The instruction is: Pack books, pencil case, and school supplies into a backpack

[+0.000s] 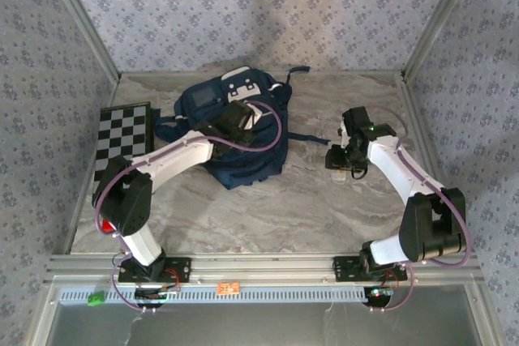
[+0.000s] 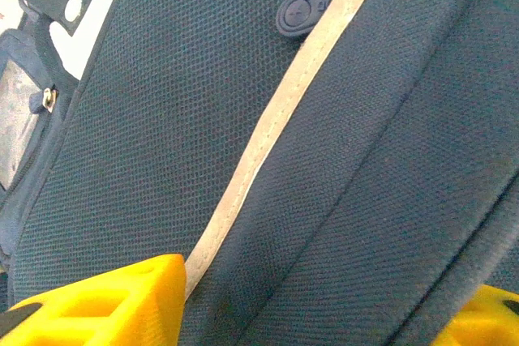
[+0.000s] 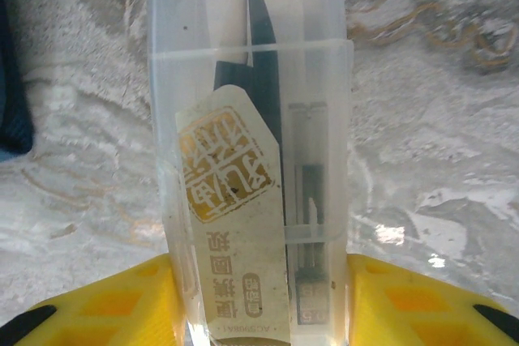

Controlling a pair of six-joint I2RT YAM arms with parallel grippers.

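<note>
The navy backpack (image 1: 258,160) lies at the back middle of the table, its white patches toward the far wall. My left gripper (image 1: 235,119) hovers right over it. In the left wrist view its yellow fingers (image 2: 105,301) stand wide apart, open, with flat navy fabric (image 2: 373,160) and a white stripe (image 2: 268,135) between them. My right gripper (image 1: 340,158) is to the right of the backpack, shut on the school supplies (image 3: 251,160), a clear oblong plastic case with a gold-printed label, held just above the marble tabletop. The books and pencil case are out of view.
A black-and-white checkered board (image 1: 122,131) lies at the left edge, beside the backpack. A dark strap (image 1: 312,137) trails from the backpack toward my right gripper. Bare marble table (image 1: 276,216) spreads in front, between the two arms. Patterned walls close in three sides.
</note>
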